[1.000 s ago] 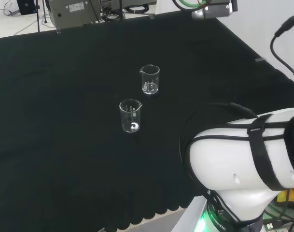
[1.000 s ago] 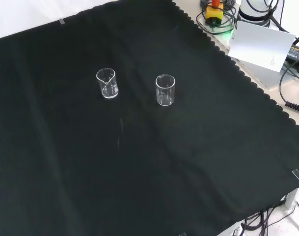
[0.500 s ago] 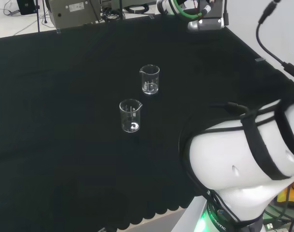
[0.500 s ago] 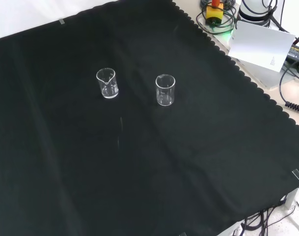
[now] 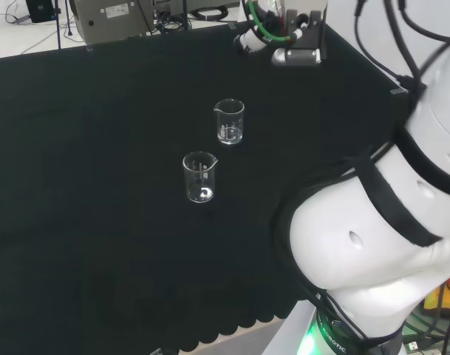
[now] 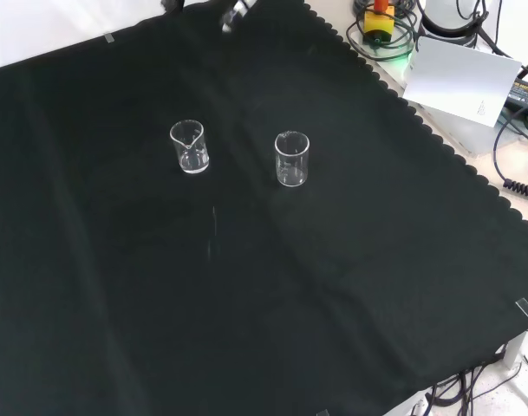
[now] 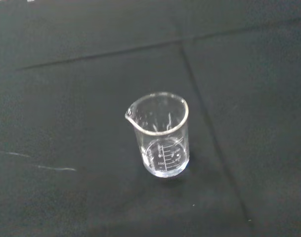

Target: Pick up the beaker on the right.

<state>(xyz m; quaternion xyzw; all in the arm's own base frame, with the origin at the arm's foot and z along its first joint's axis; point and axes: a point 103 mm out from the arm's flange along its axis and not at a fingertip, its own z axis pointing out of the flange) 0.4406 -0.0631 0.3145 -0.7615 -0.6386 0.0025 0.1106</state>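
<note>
Head view: neither beaker had been lifted. The right-hand beaker (image 5: 229, 122), judged the target, stood upright on the black cloth (image 5: 99, 244), well apart from the hand (image 5: 248, 40) hanging over the far edge, its grasp impossible to tell. The nearer beaker (image 5: 200, 177) stood close beside the target. Front view: both glasses sat mid-cloth with bare fabric on every side, far from the scalloped edge (image 6: 437, 143) and the cables beyond (the target on the left here). Wrist view: a spouted beaker (image 7: 160, 138), probably the target, stood alone and empty. The approach, the grasp and the lift were all left to do.
</note>
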